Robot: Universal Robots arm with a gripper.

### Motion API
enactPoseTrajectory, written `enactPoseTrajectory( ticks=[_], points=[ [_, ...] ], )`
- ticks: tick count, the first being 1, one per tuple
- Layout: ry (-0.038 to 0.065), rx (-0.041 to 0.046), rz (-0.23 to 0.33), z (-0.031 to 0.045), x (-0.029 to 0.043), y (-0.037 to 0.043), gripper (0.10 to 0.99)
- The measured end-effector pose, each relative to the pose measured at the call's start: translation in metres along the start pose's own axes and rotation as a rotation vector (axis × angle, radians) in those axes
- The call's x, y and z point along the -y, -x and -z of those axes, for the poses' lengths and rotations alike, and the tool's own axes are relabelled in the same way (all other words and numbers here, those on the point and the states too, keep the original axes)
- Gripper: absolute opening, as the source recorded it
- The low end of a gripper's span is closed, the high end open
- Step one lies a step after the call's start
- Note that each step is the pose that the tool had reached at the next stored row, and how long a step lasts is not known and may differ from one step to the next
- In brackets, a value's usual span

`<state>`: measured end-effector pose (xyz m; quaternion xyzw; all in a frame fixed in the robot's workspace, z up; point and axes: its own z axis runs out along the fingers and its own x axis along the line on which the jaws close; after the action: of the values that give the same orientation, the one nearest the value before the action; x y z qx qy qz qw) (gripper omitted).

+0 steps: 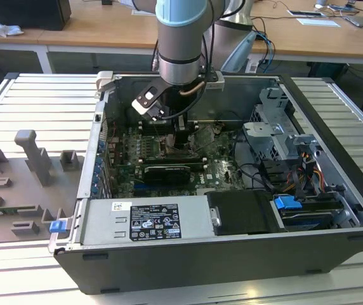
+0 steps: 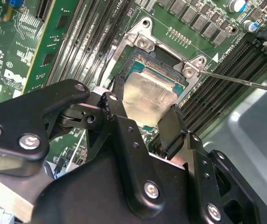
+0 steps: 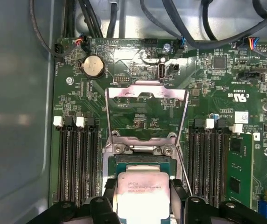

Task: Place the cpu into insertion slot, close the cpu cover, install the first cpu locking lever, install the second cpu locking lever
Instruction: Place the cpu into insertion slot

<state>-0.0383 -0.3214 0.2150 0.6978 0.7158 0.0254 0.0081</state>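
Pinching the cpu (image 3: pixel 143 193) by two opposite edges, the gripper (image 3: pixel 144 198) holds it directly over the insertion slot (image 3: pixel 143 160); whether it touches I cannot tell. The cpu cover (image 3: pixel 146 91) stands swung open beyond the slot. Memory slots (image 3: pixel 77 158) crowd both sides, leaving little room. In the exterior view the open computer case (image 1: pixel 188 279), bearing a white printed label (image 1: pixel 154 221), lies on a slatted metal table (image 1: pixel 35 101), with wooden desks (image 1: pixel 105 28) far behind.
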Motion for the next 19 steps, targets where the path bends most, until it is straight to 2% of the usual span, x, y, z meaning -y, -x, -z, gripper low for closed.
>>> enactPoseTrajectory(
  ticks=[4,10,19],
  points=[
    [-0.001,0.0000,-0.002,-0.0041,0.0003,0.0000,0.537],
    [0.000,0.0016,-0.036,-0.0094,0.0007,0.0000,0.537],
    [0.000,0.0020,-0.037,-0.0142,0.0007,0.0002,0.537]
  ],
)
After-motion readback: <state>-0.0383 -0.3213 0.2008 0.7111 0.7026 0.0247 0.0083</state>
